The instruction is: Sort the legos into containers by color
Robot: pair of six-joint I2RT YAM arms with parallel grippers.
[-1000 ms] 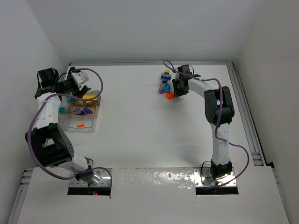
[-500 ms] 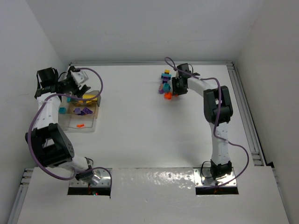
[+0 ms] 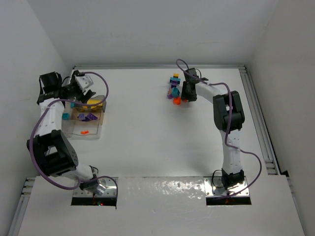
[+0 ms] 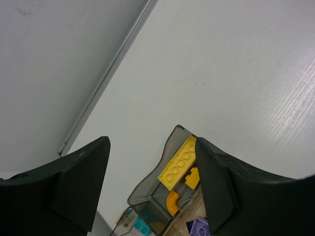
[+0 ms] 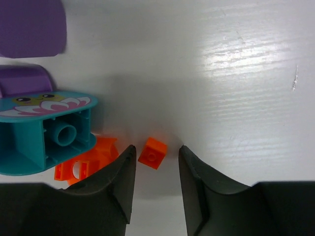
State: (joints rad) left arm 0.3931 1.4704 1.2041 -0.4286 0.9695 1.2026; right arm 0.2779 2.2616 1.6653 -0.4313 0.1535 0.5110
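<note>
The right gripper (image 5: 157, 151) sits low over the table (image 5: 236, 73) with its jaws apart. A small orange brick (image 5: 152, 153) lies loose between them and seems to touch neither finger. In the top view this is at about 1 o'clock on the table, at the edge of the unsorted pile (image 3: 174, 88).

The likeliest slip is in the closing. The brick lies cornerwise to the fingers, so they would meet its corners rather than flat faces and could spin it or squirt it out. Orange arch pieces (image 5: 86, 164) lie at 9 o'clock of the brick, close against the left finger, so a slightly offset close could pinch one of them or shove it. The teal block (image 5: 44, 135) at 10 o'clock stands just beyond and could be nudged. A purple piece (image 5: 32, 27) lies farther off, at 11 o'clock.

The tray (image 3: 98, 129) is at 9 o'clock on the table, well apart from the pile. Its nearest bin holds one orange piece (image 3: 84, 132). Beyond that are purple pieces (image 3: 87, 117), with a teal one (image 3: 65, 116) at their 9 o'clock. The farthest bin holds a yellow plate (image 4: 179, 162) and a yellow arch (image 4: 172, 201). The left gripper (image 4: 151, 142) hangs over that far end with its jaws apart and nothing between them.
</note>
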